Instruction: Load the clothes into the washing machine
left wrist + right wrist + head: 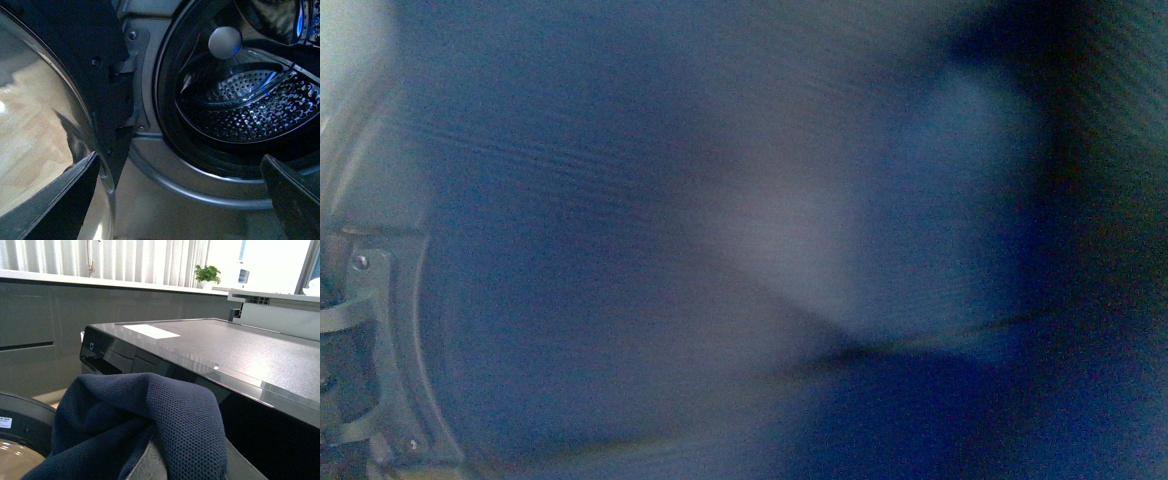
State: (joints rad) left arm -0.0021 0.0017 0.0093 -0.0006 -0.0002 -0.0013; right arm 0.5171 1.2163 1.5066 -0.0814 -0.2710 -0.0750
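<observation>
Navy garment (165, 415) bunched, draping downward, long axis unclear; right gripper hidden, grasp untellable; left gripper (180, 157) spread, empty, facing washing machine (147, 75).

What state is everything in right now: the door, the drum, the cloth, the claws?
Washing machine door: swung open.
Drum: no clothes in the part that shows.
Cloth: bunched up outside the machine, not yet in the drum.
Left claw: open, holding nothing.
Right claw: out of sight.
</observation>
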